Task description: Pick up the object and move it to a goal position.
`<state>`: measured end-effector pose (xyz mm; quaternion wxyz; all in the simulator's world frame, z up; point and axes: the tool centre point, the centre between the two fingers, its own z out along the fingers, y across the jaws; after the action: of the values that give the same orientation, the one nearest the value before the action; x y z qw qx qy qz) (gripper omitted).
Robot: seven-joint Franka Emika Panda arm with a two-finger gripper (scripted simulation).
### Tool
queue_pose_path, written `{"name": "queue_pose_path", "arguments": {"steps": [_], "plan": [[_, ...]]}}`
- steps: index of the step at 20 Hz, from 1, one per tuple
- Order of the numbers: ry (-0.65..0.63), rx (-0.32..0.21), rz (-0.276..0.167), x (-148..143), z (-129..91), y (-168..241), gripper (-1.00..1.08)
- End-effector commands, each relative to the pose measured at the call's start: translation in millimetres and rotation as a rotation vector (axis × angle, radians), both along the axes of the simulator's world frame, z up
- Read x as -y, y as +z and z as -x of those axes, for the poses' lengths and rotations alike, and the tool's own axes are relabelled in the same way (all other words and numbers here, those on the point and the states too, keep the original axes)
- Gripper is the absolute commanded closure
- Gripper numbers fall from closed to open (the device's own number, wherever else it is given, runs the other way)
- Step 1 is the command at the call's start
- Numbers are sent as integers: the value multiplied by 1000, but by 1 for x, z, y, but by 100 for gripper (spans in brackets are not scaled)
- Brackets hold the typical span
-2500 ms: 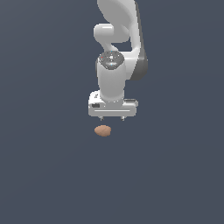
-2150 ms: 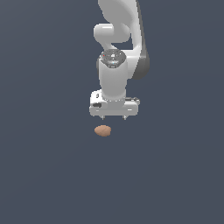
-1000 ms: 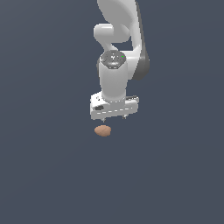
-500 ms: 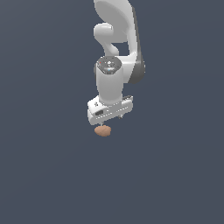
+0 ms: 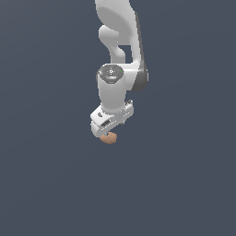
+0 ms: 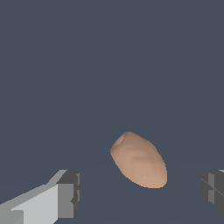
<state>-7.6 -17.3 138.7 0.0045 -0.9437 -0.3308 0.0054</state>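
The object (image 5: 109, 138) is a small orange-brown, egg-like lump lying on the dark grey floor; the wrist view shows the object (image 6: 139, 159) large and close. My white gripper (image 5: 109, 132) hangs directly over it, its body covering the lump's upper part in the exterior view. In the wrist view the gripper (image 6: 142, 192) is open: two grey fingertips (image 6: 70, 192) stand wide apart with the object lying in the gap between them, touching neither.
A uniform dark grey surface (image 5: 184, 184) surrounds the object on all sides. The white arm (image 5: 117, 50) rises above the gripper.
The arm has come down and turned its hand, shifting slightly to the exterior view's left, so the gripper now stands right over the object. The object has not moved.
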Motion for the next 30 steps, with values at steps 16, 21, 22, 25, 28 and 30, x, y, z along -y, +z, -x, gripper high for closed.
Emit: {"name": "queue_pose_path", "arguments": {"steps": [16,21,22,25,28,30], "plan": [[455,6,2,21,5,-28,-92],[585,9,1,27,6,-36,-92],[609,9,1,28,6,-37,-92],[674,11,1,30,7,-41,-92],[728,12,0,32,8,-44,-92],[757,13,0,34,8,-46,-92]]}}
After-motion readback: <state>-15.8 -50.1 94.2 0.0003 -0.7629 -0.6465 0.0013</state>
